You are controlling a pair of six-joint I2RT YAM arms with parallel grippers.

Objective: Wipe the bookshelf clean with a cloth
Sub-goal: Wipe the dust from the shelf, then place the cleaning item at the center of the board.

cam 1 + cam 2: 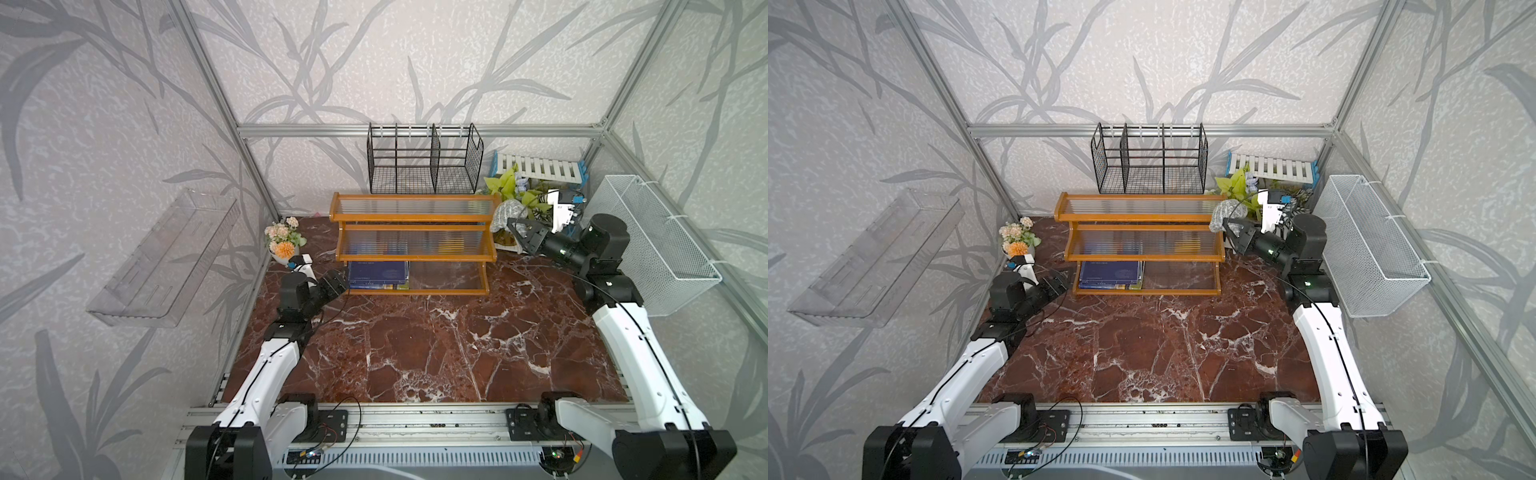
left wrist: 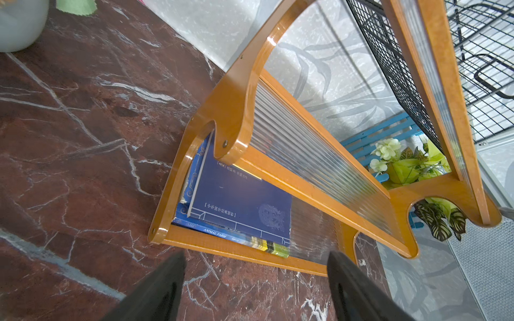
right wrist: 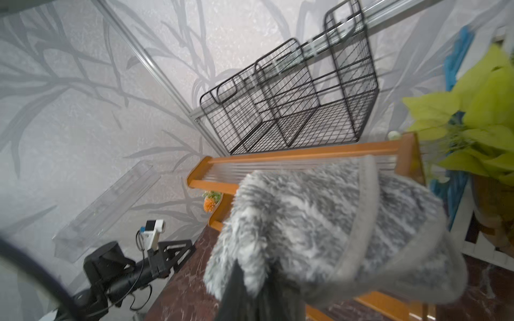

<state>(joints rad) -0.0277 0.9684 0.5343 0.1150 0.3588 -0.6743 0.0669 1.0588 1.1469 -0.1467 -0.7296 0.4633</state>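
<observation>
While the right gripper (image 1: 515,227) pinches the cloth (image 1: 504,211) by one edge, the rag bunches just beyond its tips, beside the top-tier end of the bookshelf (image 1: 415,217), apparently poised for a wiping pass. The left gripper (image 2: 256,259), spread and empty, faces the bottom tier just ahead, perhaps to steady the frame.

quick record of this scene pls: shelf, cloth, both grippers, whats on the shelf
bookshelf: three stepped tiers, upright at the back
cloth: grey, hanging limp at the top tier's right end; contact unclear
right gripper: shut on the cloth
left gripper: open, empty, low by the bottom tier's left end
books: stacked flat on the bottom tier, left side
</observation>
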